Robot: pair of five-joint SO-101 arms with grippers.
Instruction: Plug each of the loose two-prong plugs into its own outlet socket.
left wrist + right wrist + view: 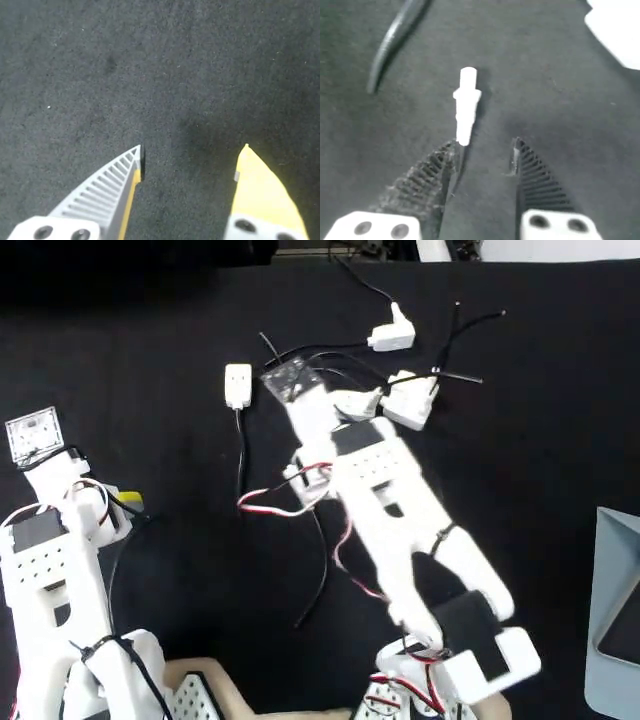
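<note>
Black cloth covers the table (150,540); the right gripper (485,144) is out over the middle of it, fingers spread, nothing between them. All places below are given from that gripper. White plug (466,105) lies flat just ahead of it, near end touching or almost touching the tip of one finger (432,175), so it sits off to one side of the gap, not inside it. Risk one: closing from here, that finger would likely come down on the plug or shove it across the cloth instead of pinching it, because of the sideways offset. Risk two: the plug looks slim and low, so a grip on its end alone could let it twist, and the prongs would then meet the socket slots crooked. Black cable (395,42) runs loose farther out from the gripper on the plug's side and could snag a finger or get dragged. In the high view a white piece (392,336) and a white block (410,402) lie near the gripper on its other side with cords crossing. Cannot tell which is plug and which is socket, so a wrong pairing is possible. Left gripper (192,148) is well apart from the right gripper, also spread, over bare cloth. With nothing bracing a socket, it may slide when pushed.
</note>
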